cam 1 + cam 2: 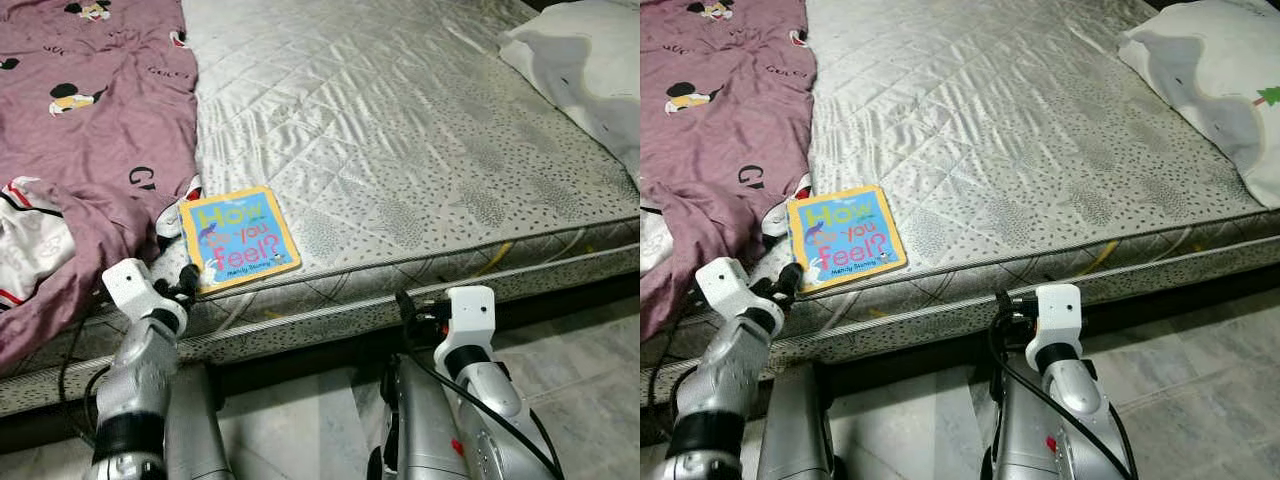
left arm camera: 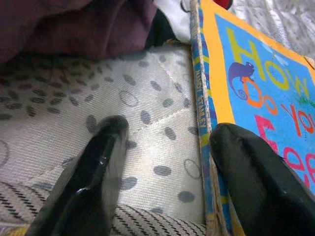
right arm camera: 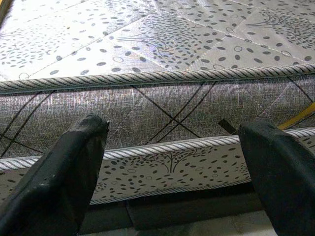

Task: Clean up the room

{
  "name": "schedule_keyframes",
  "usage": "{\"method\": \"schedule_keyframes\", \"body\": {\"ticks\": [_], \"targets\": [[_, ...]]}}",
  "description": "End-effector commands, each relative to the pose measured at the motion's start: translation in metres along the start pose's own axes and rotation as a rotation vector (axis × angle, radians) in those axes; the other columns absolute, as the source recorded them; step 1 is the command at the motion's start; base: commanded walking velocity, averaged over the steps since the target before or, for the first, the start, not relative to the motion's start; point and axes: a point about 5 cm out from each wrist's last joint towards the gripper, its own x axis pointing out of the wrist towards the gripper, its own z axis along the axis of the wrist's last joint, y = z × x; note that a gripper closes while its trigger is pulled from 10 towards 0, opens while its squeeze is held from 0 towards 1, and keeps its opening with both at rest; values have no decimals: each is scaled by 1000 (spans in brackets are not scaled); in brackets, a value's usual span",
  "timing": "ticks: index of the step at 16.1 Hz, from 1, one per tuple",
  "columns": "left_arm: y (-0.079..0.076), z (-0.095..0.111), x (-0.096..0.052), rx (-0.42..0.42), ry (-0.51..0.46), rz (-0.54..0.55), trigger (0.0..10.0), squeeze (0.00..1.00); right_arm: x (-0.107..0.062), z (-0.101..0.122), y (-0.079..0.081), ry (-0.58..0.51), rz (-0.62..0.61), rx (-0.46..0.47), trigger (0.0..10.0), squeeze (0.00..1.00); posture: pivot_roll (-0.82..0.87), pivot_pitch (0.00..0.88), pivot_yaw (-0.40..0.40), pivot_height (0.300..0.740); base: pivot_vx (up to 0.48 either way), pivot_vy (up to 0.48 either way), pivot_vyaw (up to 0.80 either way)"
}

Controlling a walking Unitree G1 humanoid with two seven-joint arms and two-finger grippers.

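Left end effector (image 2: 165, 147) beside "How Do You Feel?" book (image 1: 238, 238)

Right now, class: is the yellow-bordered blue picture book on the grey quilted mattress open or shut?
Shut. The yellow-bordered blue picture book lies flat, front cover up, title showing, near the grey quilted mattress edge; the left gripper straddles its spine edge.

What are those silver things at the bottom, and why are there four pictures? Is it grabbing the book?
Those silver things are a robot's two arms. Two pictures come from cameras in its head, looking down at a bed. The other two come from cameras on its wrists, looking along black fingers. On the mattress lie a book, a purple blanket and a white pillow. The left pincer is open beside the book's edge, one finger over its corner. Nothing is gripped yet. The right pincer is open too, facing the mattress side.
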Motion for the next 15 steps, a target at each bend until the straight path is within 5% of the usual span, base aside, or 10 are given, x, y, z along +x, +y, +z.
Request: {"method": "schedule_keyframes", "body": {"ticks": [1, 7, 8, 10, 15], "targets": [[4, -26, 0, -12, 151, -9, 10000, 0, -3, 0, -3, 4, -9, -4, 10000, 0, -117, 161, -27, 475, 0, 0, 0], [-23, -25, 11, 12, 202, -248, 10000, 0, -2, 1, -5, 0, -17, -16, 10000, 0, -128, 156, -28, 475, 0, 0, 0], [-30, -26, 13, 27, 217, -292, 9137, 0, -2, 2, -6, -1, -18, -19, 10000, 0, -132, 156, -27, 475, 0, 0, 0], [-36, -29, 13, 12, 241, -356, 0, 0, -2, 2, -6, -3, -18, -22, 10000, 0, -132, 156, -27, 475, 0, 0, 0], [-42, -32, 14, -16, 265, -421, 0, 0, -2, 3, -6, -5, -17, -27, 10000, 0, -135, 156, -30, 475, 0, 0, 0]]}}
